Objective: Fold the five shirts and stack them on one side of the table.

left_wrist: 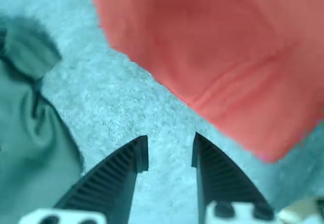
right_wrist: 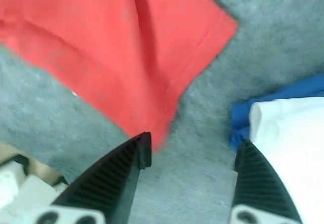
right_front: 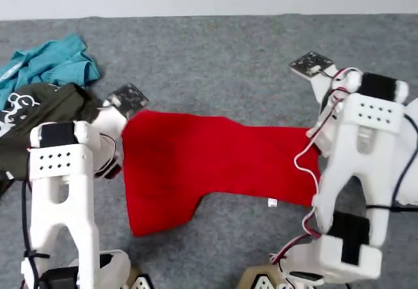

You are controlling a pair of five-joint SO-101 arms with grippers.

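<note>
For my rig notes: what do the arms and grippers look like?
The left arm and right arm are white shells with black motor blocks and rows of small holes. Red and white wires run along the right arm; a black cable hangs by the left. The left gripper and right gripper have black ribbed wedge-shaped fingers.

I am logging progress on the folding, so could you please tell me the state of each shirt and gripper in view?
red shirt: lying flat, ungripped.
teal shirt: crumpled, unfolded.
dark green shirt: crumpled, unfolded.
blue and white fabric: lying near the red shirt's corner, fold state unclear.
left gripper: open, empty.
right gripper: open, empty.
</note>
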